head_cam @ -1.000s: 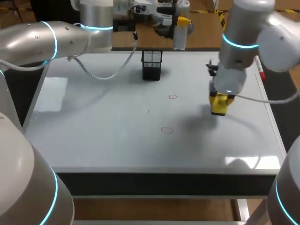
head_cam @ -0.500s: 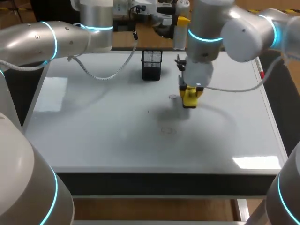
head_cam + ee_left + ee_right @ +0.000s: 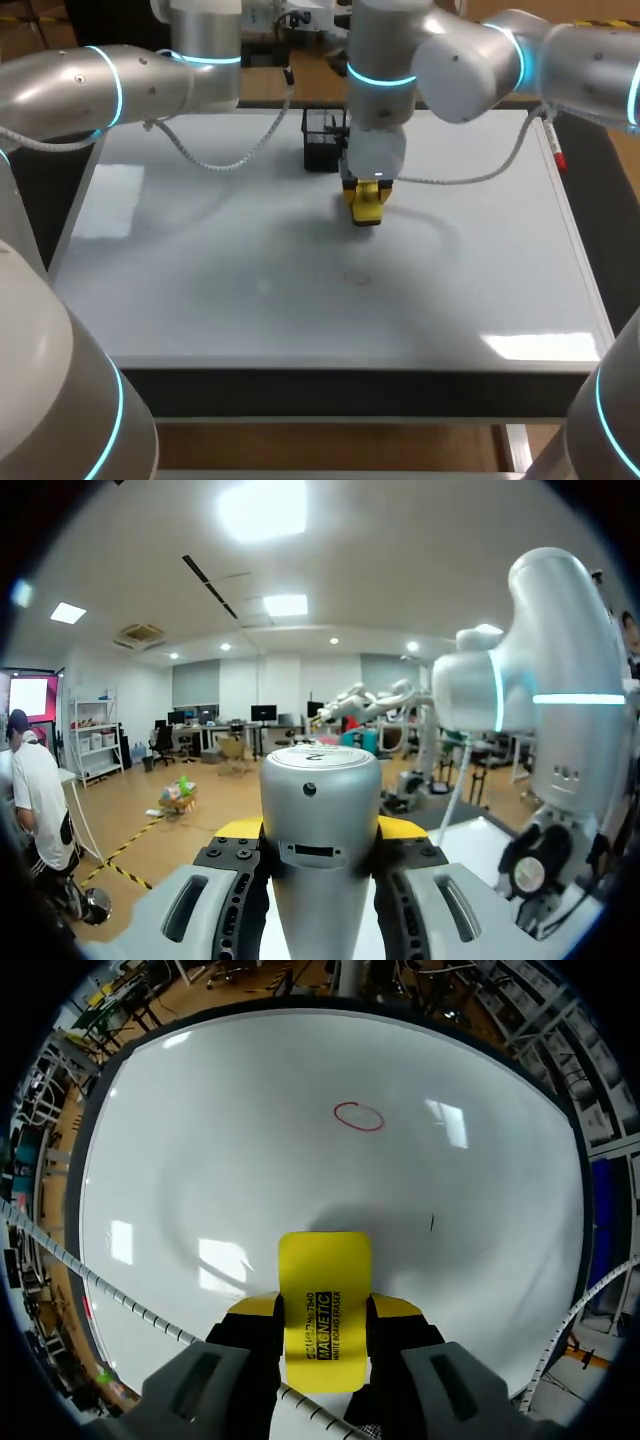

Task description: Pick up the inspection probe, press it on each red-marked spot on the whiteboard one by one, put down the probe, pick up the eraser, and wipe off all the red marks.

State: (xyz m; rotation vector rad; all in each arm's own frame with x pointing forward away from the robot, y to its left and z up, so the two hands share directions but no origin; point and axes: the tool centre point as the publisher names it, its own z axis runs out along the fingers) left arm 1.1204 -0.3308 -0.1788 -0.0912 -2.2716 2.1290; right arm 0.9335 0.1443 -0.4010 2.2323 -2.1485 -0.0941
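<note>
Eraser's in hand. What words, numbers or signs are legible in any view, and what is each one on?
"MAGNETIC": on the yellow eraser held in the right gripper, right wrist view.
"WHITE BOARD ERASER": the line beside it on the same eraser.
A further small line on the eraser: too small to read.
A mark on the grey cylinder cap, left wrist view: the number "2".
On the whiteboard: only a red circle and a short dark stroke, no characters.

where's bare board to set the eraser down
Free: the whiteboard's left half, between the cable and near edge; the right half, from the eraser to the pen at the rim. Crowded: far middle, holder beside eraser; red mark near the middle.
</note>
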